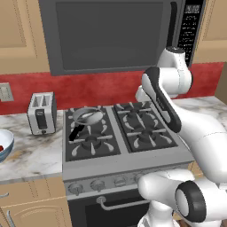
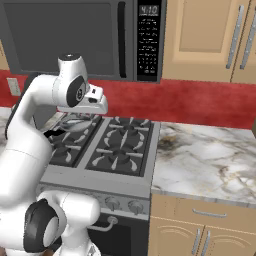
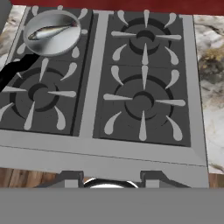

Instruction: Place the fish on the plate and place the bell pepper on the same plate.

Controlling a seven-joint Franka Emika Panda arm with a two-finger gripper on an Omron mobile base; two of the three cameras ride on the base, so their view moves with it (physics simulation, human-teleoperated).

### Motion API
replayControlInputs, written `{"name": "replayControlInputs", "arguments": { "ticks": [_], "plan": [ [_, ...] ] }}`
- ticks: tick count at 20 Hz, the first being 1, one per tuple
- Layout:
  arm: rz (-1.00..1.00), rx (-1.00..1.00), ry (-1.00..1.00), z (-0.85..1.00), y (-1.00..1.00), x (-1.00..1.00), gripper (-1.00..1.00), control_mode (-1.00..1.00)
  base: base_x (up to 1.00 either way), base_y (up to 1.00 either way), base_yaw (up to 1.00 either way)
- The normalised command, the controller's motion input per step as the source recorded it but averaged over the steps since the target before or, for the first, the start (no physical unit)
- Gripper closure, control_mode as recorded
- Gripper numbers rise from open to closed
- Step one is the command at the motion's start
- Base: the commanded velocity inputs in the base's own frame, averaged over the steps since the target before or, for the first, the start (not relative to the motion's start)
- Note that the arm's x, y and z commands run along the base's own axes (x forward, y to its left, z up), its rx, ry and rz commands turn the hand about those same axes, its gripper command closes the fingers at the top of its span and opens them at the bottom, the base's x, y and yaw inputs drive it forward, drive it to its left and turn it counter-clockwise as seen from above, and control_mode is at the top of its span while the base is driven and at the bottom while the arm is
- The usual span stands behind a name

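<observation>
A: Left base view first: a grey four-burner stove (image 1: 119,133) sits between marble counters (image 1: 31,155), with a red backsplash (image 1: 97,86) behind it and a dark microwave (image 1: 111,35) above. Light wooden cabinets (image 1: 17,31) flank the microwave. A silver toaster (image 1: 41,113) stands on the left counter near the stove.

B: And the task things?

A: A grey frying pan (image 1: 88,116) with a black handle rests on the back left burner. At the far left edge sits a blue-tinted bowl (image 1: 5,146) with something small and red in it, likely the bell pepper (image 1: 1,148), though it is mostly cut off.

B: What does the hand view add?

A: It looks straight down on the stove and shows the fish (image 3: 49,31) lying inside the pan, slender, dark grey on the back with a paler silvery belly, stretched across the pan's floor. The base views do not let me make the fish out.

B: And the right base view?

A: A long stretch of marble counter to the right of the stove, more cabinets above and below.

B: The gripper?

A: I cannot tell whether it is parted or clenched; the fingertips are not clear in any view, and nothing shows in its grasp
</observation>
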Motion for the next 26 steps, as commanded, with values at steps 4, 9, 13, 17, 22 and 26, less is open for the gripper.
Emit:
{"name": "replayControlInputs", "arguments": {
  "ticks": [4,9,13,17,22,26],
  "plan": [
    [0.00,0.00,0.00,0.00,0.00,-0.07,-1.00,-1.00,0.00,0.00,0.00],
    [0.00,0.00,-0.11,-0.04,0.13,-0.19,-1.00,-1.00,0.00,0.00,0.00],
    [-0.01,0.00,-0.11,-0.14,0.33,-0.19,-1.00,-1.00,0.00,0.00,0.00],
    [-0.04,0.00,-0.03,-0.17,0.40,-0.14,-1.00,-1.00,0.00,0.00,0.00],
    [0.00,0.00,0.00,-0.14,0.39,0.10,-1.00,-1.00,0.00,0.00,0.00],
    [0.00,0.00,0.00,-0.24,0.53,0.21,-1.00,-1.00,0.00,0.00,0.00]
  ]
}}
